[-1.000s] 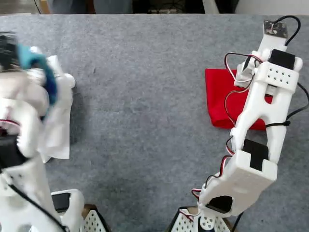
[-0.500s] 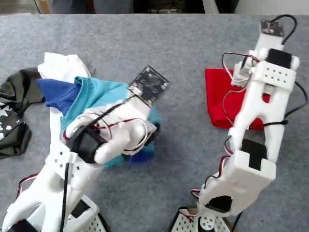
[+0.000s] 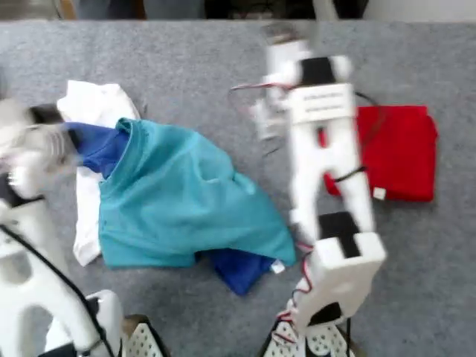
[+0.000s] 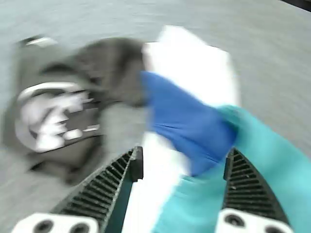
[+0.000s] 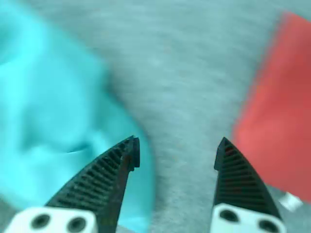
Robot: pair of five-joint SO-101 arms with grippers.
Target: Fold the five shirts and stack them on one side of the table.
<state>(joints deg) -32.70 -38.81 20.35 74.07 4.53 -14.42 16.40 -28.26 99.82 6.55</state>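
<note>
Bright, even light covers the table [image 3: 201, 67], leaving soft shadows beside the teal shirt [image 3: 186, 201].

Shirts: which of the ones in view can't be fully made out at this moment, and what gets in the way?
blue shirt, high view: mostly under the teal shirt; two ends poke out.
white shirt, high view: partly covered by both.
dark shirt, left wrist view: too blurred to make out its print.
red shirt, high view: one edge behind the right arm.

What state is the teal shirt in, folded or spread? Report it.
Spread. The teal shirt lies opened out and rumpled, overlapping the blue shirt and the white shirt.
</note>
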